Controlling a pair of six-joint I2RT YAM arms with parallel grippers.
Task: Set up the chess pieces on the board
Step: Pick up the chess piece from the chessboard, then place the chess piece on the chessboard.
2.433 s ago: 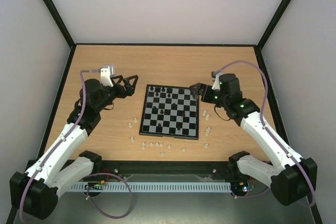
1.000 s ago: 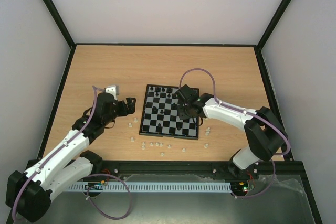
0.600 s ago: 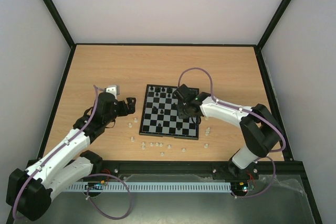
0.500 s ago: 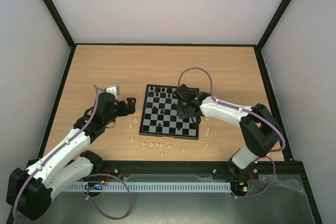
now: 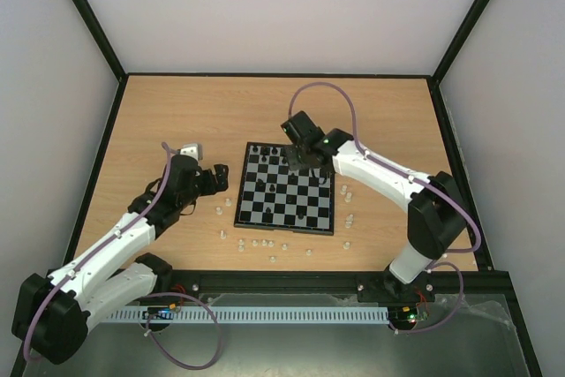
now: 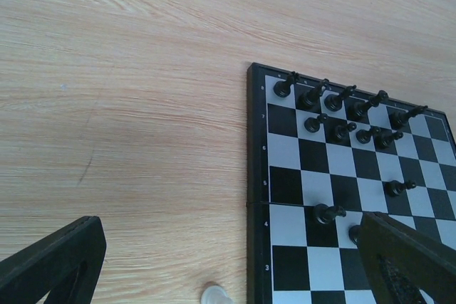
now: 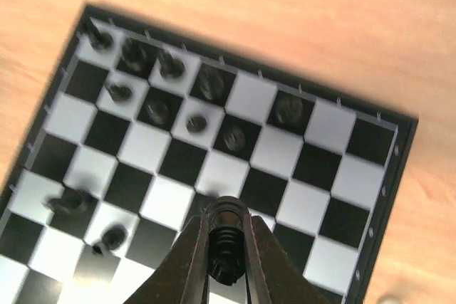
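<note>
The board [image 5: 284,228] lies mid-table with black chess pieces [image 5: 275,160] mostly on its two far rows and a few further down. My right gripper [image 5: 298,158] hovers over the board's far part. In the right wrist view the right gripper [image 7: 226,222] is shut on a black piece [image 7: 226,254], held above the board [image 7: 317,165]. My left gripper [image 5: 217,177] hangs open just left of the board. In the left wrist view its fingers [image 6: 50,268] stand wide apart, with a white piece [image 6: 214,295] on the wood between them beside the board [image 6: 285,151].
Several white pieces lie loose on the wood: some along the board's near edge [image 5: 256,242], some to its left [image 5: 218,210] and some to its right [image 5: 349,218]. Black rails [image 5: 274,75] edge the table.
My right gripper has shut on a black piece near the board's middle and carried it toward the far rows. The left arm has barely moved.
</note>
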